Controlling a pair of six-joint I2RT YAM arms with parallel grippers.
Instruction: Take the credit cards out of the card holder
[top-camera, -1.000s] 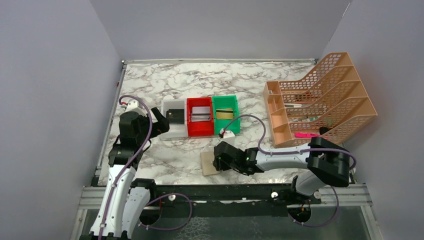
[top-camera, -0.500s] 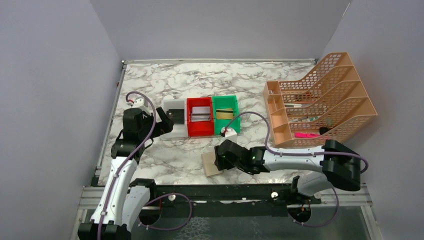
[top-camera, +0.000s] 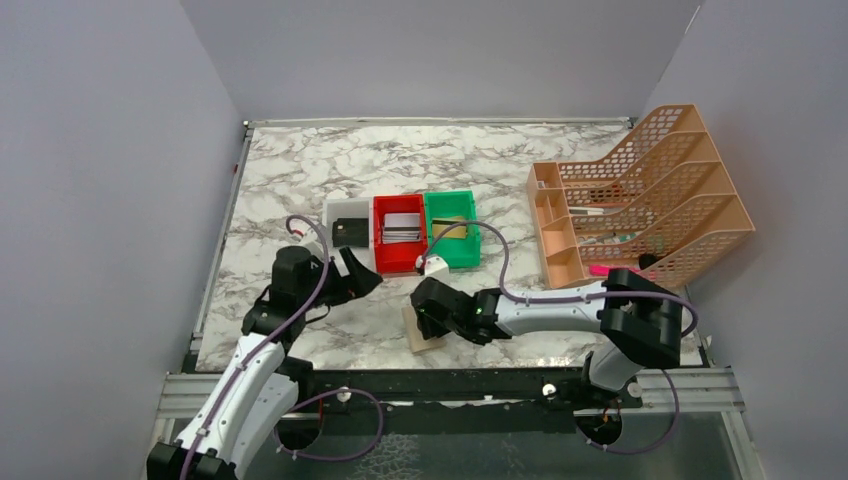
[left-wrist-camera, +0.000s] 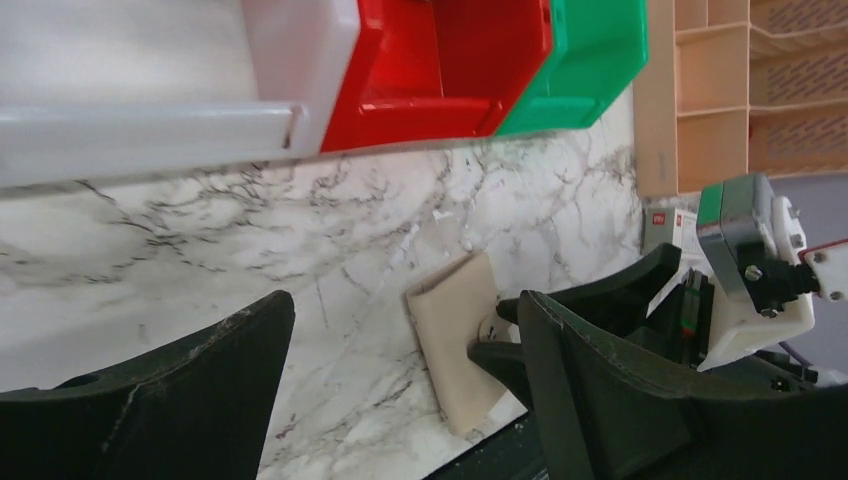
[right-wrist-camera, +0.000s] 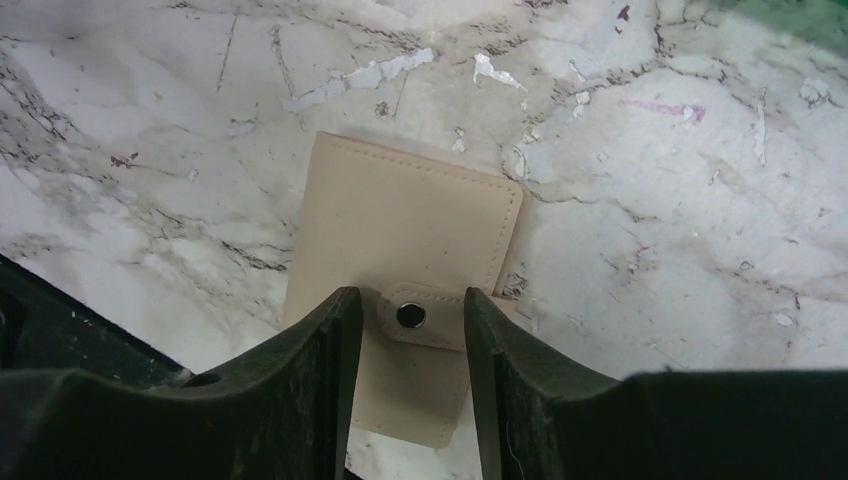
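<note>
Tan card holder (right-wrist-camera: 410, 230) closed on worktop (right-wrist-camera: 650, 200); right end effector (right-wrist-camera: 408, 300) narrowly straddles snap tab (right-wrist-camera: 415, 316), likely to unsnap; left end effector (left-wrist-camera: 400, 305) wide, empty.

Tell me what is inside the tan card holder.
Nothing shows: the card holder lies folded shut, the right pincer straddling its snap tab. Whatever it holds is covered.

Card holder (top-camera: 413, 336) before bins (top-camera: 398, 262), fully on table (top-camera: 330, 170)

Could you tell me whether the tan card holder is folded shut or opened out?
Folded shut: the card holder lies flat on the table, its snap tab wrapped onto the top face; its inside is hidden.
</note>
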